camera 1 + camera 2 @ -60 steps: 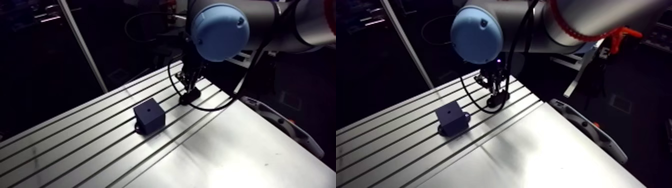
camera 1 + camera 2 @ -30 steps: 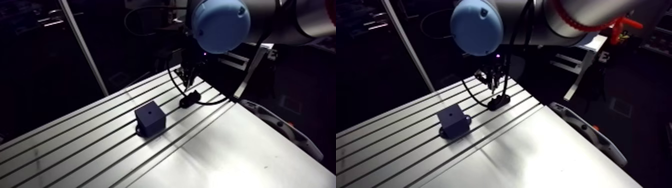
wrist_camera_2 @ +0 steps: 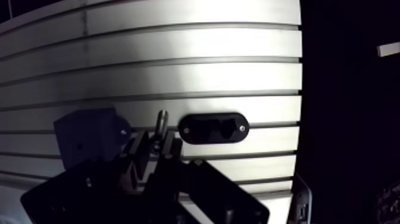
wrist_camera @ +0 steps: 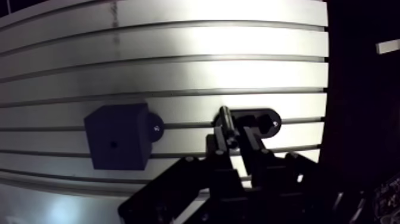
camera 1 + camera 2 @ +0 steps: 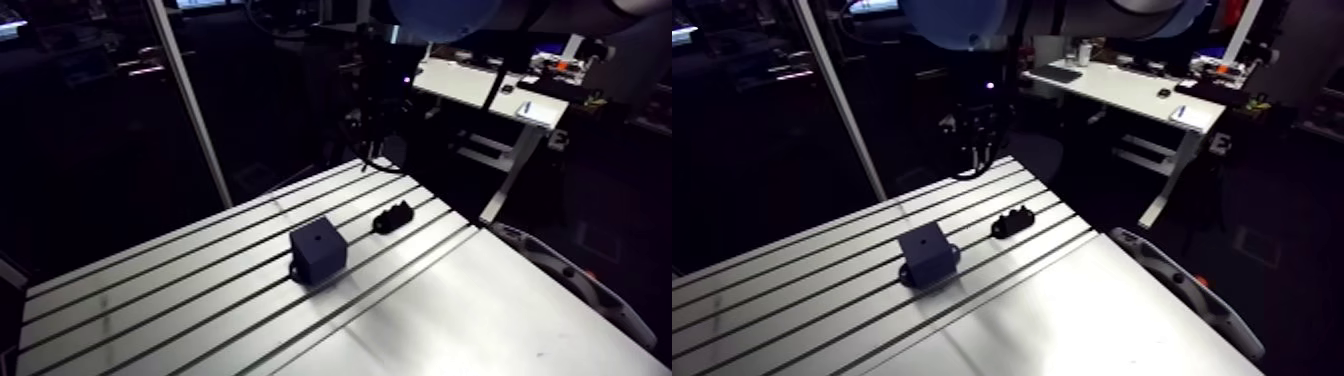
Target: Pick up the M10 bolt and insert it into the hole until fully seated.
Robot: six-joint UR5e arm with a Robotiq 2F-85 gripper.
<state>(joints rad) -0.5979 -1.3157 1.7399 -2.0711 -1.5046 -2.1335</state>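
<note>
In the wrist view my gripper (image 4: 233, 140) is shut on the M10 bolt (image 4: 225, 119), whose dark shank sticks out ahead of the fingertips. It hangs well above the table. Below it lies the black bolt holder (image 3: 213, 128), with its cradle bare. To one side of the holder stands the dark cube block (image 4: 116, 143), with a small hole in its upper face. In the arm view the block (image 5: 318, 252) and holder (image 5: 393, 217) sit on the slotted table, and the gripper (image 5: 975, 150) hangs high above the table's far edge.
The slotted aluminium table (image 5: 200, 290) stretches left and toward the front, with a smooth plate (image 5: 470, 320) at the right. A slanted metal post (image 5: 185, 95) rises behind the far edge. A grey curved part (image 5: 1182, 290) lies off the table's right side.
The gripper has risen from the holder to well above the table, taking the bolt with it. The arm view has shifted upward with the arm; block and holder stay put.
</note>
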